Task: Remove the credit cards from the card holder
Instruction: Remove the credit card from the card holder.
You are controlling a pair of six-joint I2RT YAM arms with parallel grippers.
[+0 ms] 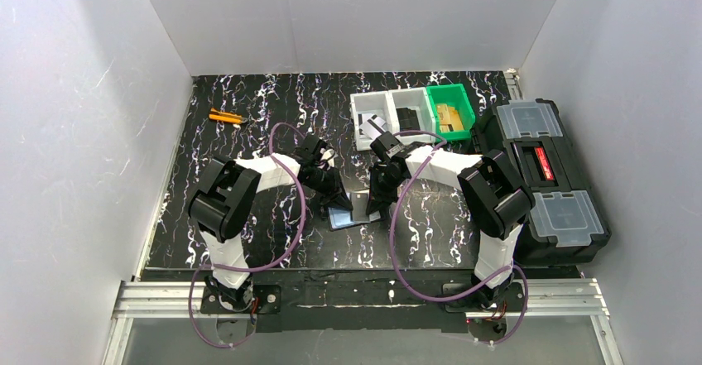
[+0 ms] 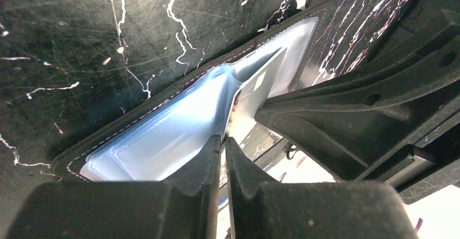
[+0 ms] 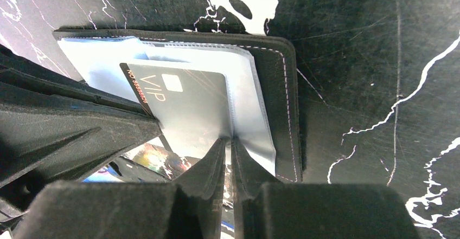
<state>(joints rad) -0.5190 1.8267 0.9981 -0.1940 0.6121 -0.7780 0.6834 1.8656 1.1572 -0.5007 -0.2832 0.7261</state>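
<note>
Top view: left gripper (image 1: pixel 338 198) and right gripper (image 1: pixel 377 199) meet over the open card holder (image 1: pixel 348 217) at frame centre. Left wrist: jaws almost closed, pinching the edge of the grey card. Right wrist: jaws apparently pinched on the edge of the holder's clear sleeve. This looks like the extraction step; the next move probably needs a straight pull clear of the sleeve.

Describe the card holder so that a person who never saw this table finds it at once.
On the black table with white veins, look at the middle, in front of the trays. The card holder lies open there, black outside. Only it shows a glossy blue-grey inside.
</note>
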